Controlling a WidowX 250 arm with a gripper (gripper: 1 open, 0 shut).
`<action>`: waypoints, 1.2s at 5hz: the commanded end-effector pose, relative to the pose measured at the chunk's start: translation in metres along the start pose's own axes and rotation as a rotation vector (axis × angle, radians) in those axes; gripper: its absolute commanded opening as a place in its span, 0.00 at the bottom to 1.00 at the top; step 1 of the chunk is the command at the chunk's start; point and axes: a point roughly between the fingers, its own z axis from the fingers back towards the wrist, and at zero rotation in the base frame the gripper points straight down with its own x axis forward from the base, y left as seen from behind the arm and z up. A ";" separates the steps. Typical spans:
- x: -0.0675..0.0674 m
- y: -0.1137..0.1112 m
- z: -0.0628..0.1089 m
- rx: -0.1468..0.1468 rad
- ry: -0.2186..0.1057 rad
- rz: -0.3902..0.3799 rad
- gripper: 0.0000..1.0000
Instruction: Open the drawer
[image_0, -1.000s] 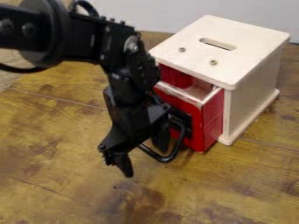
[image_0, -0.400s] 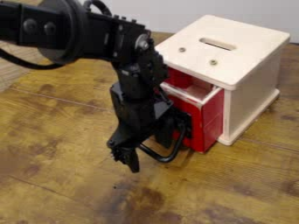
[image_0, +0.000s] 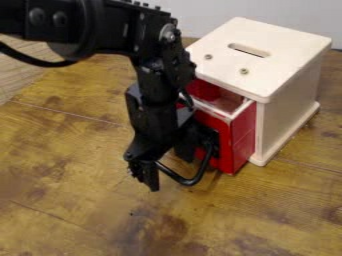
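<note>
The red drawer (image_0: 230, 128) sticks a short way out of the front of the cream-white cube (image_0: 274, 75). Its black loop handle (image_0: 195, 176) curves out from the front, low over the tabletop. My black gripper (image_0: 146, 178) points straight down just in front of the drawer, with its fingers at the outer end of the loop. The jaws stand apart, so it looks open. I cannot tell whether a finger touches or hooks the handle. The arm hides the drawer's left part and most of its red front panel.
The cube has a slot (image_0: 247, 48) on its top and stands at the back right of a worn wooden table (image_0: 67, 215). My arm (image_0: 94, 30) reaches in from the upper left, above the table.
The wrist has rolled a little and the upper arm has swung right, toward the cube. The gripper's place and the drawer's opening look the same.
</note>
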 end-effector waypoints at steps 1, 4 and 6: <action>-0.013 -0.007 0.036 -0.090 -0.017 0.011 1.00; -0.040 -0.002 0.032 -0.055 -0.030 0.075 1.00; -0.044 0.003 0.028 -0.027 -0.039 0.124 0.00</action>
